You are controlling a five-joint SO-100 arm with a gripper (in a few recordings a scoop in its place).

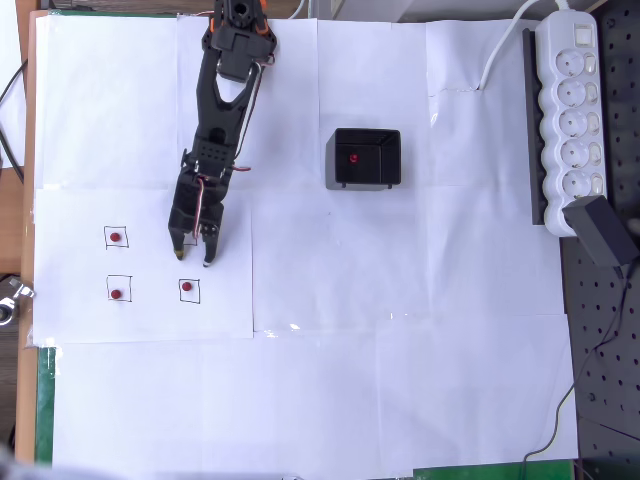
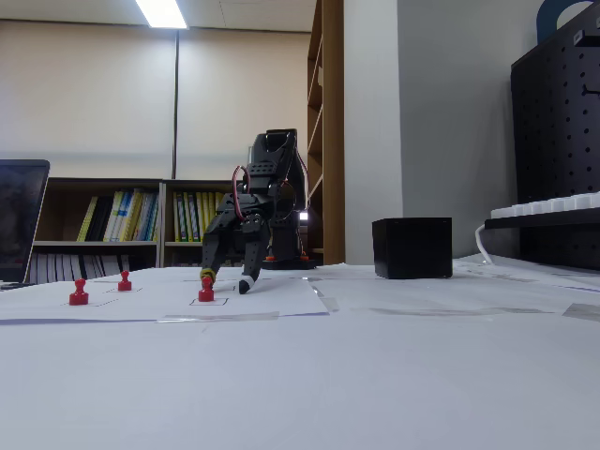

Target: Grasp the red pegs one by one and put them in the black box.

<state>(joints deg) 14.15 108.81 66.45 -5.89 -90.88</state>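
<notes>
Open gripper (image 1: 194, 258) low over the paper, 3 pegs out, 1 peg in the box (image 1: 366, 159).

Taking the box as landmark, overhead view: nearest the lower edge, far left of the box and below it, 2 pegs sit in drawn squares, 1 (image 1: 117, 294) farthest left and 1 (image 1: 187, 288) just right of it. A third peg (image 1: 116, 238) lies above the leftmost one. The gripper hangs between these and the box, jaws apart and holding nothing, tips down just above the 2nd peg. The fourth peg (image 1: 354, 158) rests inside the box. In the fixed view the fingertips (image 2: 244, 285) touch or nearly touch the paper beside a peg (image 2: 206, 292), the box (image 2: 412, 247) off to the right behind.
</notes>
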